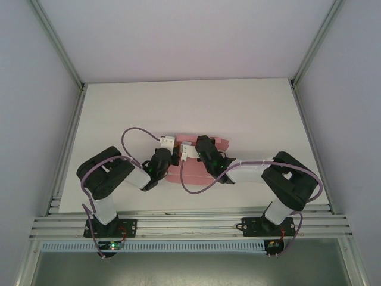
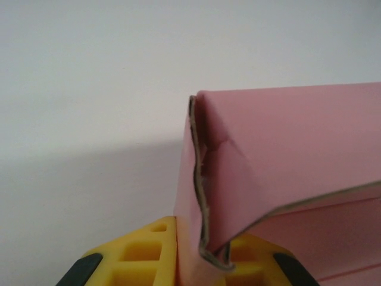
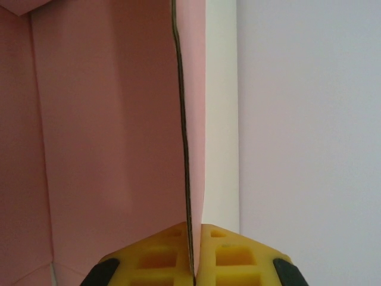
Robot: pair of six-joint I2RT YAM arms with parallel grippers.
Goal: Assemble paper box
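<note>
Pink paper box (image 1: 191,176) mid-surface (image 1: 178,107); left pincer (image 2: 199,255) clamped on crumpled 9 o'clock corner, right pincer (image 3: 193,250) clamped on upright flap.

The pink paper box (image 1: 191,174) lies mid-table (image 1: 119,107); the left gripper (image 1: 169,143) is at its nine o'clock edge, the right gripper (image 1: 188,152) over its middle.

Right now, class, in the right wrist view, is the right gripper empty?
No: the right gripper is shut on an upright panel of the paper box.
</note>
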